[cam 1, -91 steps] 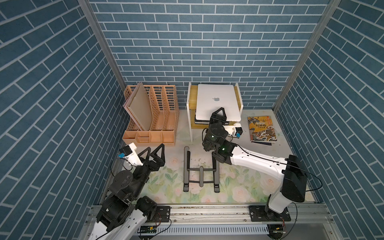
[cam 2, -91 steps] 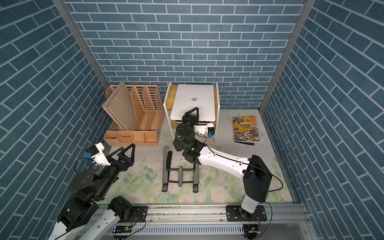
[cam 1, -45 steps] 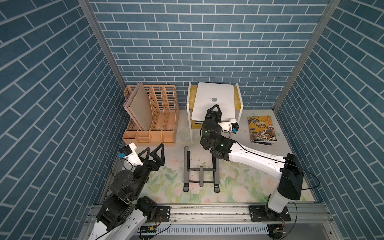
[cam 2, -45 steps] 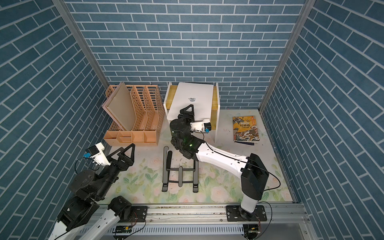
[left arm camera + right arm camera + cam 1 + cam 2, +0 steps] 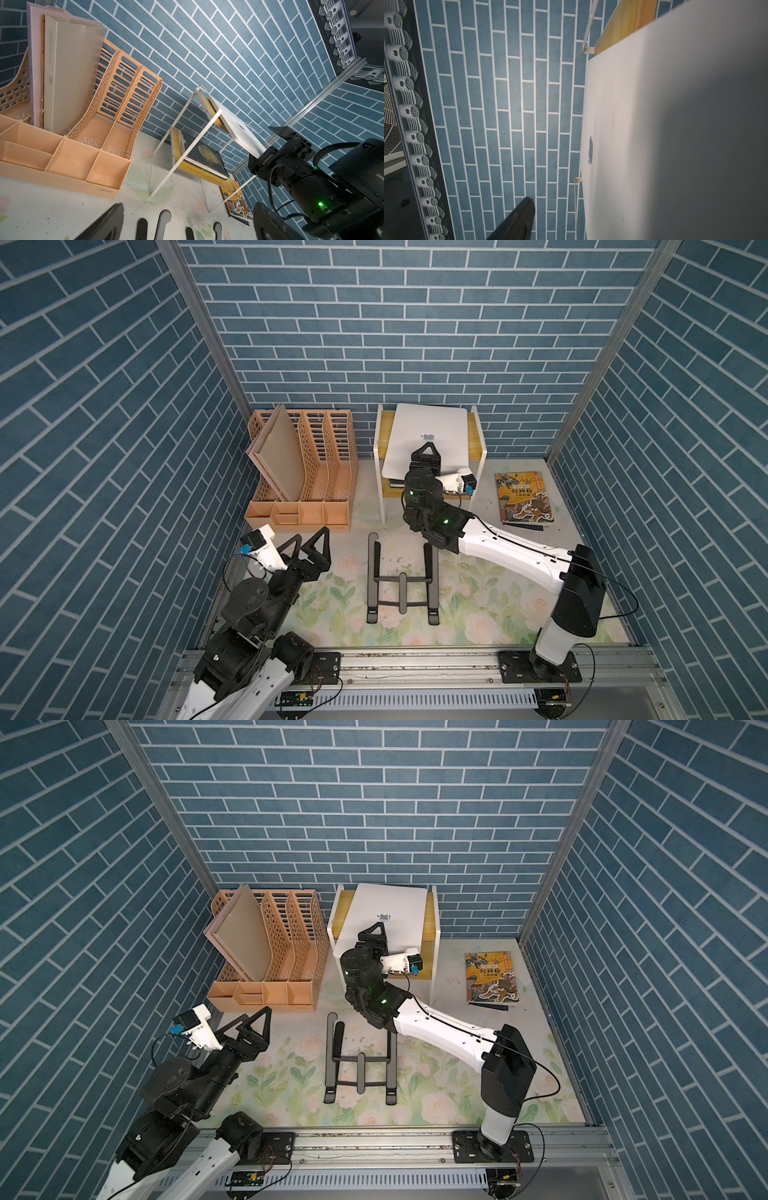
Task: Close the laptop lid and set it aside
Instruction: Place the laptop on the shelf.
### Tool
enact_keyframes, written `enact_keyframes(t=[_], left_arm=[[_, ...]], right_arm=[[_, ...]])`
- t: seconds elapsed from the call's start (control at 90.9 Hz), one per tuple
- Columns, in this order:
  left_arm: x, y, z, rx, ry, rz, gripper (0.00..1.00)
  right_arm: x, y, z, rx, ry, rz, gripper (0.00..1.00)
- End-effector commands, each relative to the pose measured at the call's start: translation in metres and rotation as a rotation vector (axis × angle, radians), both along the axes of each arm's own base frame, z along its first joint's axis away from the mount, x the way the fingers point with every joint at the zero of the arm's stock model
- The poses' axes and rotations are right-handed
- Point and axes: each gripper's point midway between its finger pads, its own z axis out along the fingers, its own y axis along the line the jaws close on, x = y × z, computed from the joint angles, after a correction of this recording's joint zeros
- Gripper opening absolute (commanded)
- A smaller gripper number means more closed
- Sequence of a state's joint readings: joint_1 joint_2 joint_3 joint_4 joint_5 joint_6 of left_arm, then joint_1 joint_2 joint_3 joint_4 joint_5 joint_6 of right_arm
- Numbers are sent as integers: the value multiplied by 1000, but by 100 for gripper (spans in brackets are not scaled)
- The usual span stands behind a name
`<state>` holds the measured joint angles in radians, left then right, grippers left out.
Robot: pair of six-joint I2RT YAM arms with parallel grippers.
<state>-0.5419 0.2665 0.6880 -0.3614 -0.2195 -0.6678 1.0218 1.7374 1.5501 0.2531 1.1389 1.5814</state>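
Observation:
The silver laptop [image 5: 432,427] [image 5: 392,903] lies shut on the top board of a white-framed shelf [image 5: 473,427], logo face up. Its near edge overhangs the shelf front. My right gripper [image 5: 427,450] [image 5: 376,928] is at that near edge, open, with the edge between its jaws. In the left wrist view the upper finger [image 5: 278,131] stands clear above the laptop lid [image 5: 239,126]. The right wrist view shows one black finger [image 5: 519,220] well apart from the lid [image 5: 654,124]; the other finger is hidden behind it. My left gripper [image 5: 311,534] [image 5: 255,1014] hovers open and empty at the front left.
A black laptop stand [image 5: 401,576] lies on the floral mat in front of the shelf. An orange file organiser [image 5: 303,472] with beige folders stands left of the shelf. A colourful book [image 5: 524,497] lies at the right; a dark book [image 5: 205,158] sits on the lower shelf.
My right gripper's jaws have widened at the laptop's near edge, and its wrist has shifted slightly left. The laptop has turned a little on the shelf. The left arm has not moved.

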Motion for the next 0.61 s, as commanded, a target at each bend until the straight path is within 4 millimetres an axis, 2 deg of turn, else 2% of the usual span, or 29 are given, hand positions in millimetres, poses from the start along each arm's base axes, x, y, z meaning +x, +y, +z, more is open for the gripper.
enact_keyframes(t=[0.0, 0.594], left_arm=[[-2, -2, 7, -22, -23, -18, 100], [2, -7, 4, -34, -5, -27, 100]], right_arm=[[10, -3, 9, -35, 26, 24, 79], [22, -14, -14, -96, 91, 93, 97]])
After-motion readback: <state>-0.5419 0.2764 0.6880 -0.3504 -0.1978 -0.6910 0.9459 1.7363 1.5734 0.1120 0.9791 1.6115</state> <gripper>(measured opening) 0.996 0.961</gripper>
